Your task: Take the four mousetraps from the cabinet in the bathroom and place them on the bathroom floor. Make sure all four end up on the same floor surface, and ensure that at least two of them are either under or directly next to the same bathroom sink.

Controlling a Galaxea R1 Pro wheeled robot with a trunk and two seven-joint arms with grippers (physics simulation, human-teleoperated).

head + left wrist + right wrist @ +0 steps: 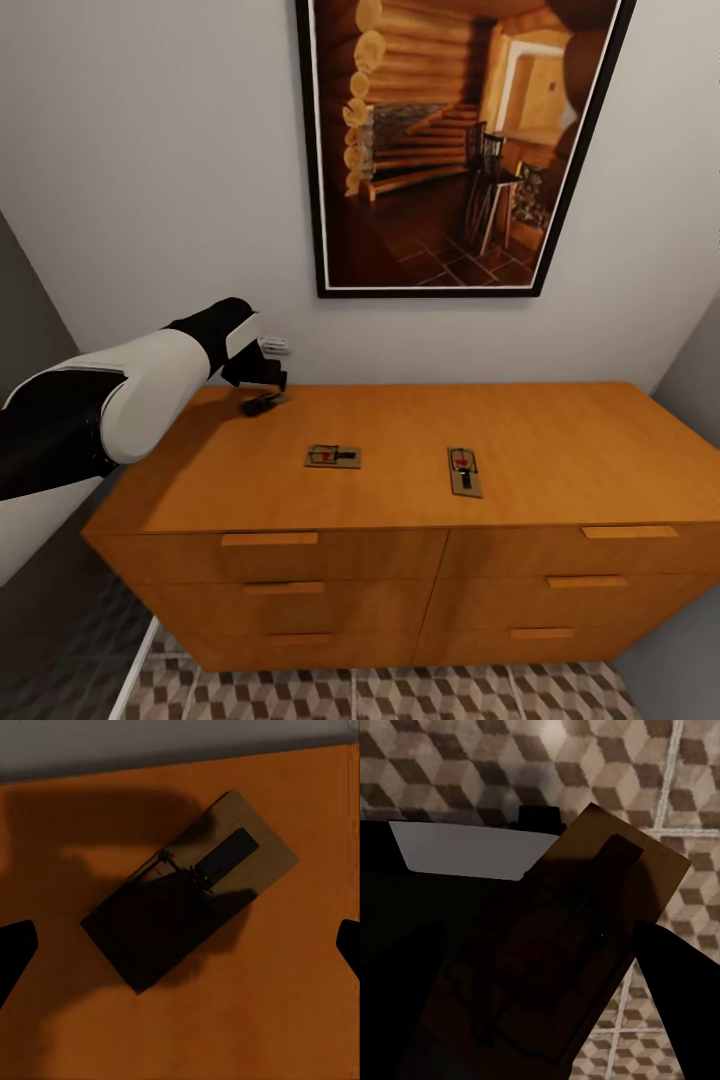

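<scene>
Two mousetraps lie flat on the orange-brown cabinet [560, 440], one left of the middle [333, 457] and one at the middle [464, 471]. A third mousetrap [262, 403] lies near the top's back left corner, in shadow. My left gripper [268, 390] hangs just above it. In the left wrist view this mousetrap [187, 896] sits between the wide-apart fingertips [15, 952] of the open left gripper [180, 945], untouched. My right gripper [547, 975] is shut on another mousetrap [600, 915], held above the bathroom floor [450, 780].
A large framed picture [450, 150] hangs on the wall behind the cabinet, and a wall socket [276, 346] sits by my left wrist. Cube-patterned floor [400, 695] runs before the drawers, with darker tiles [70, 660] at the left. A pale panel [465, 851] crosses the right wrist view.
</scene>
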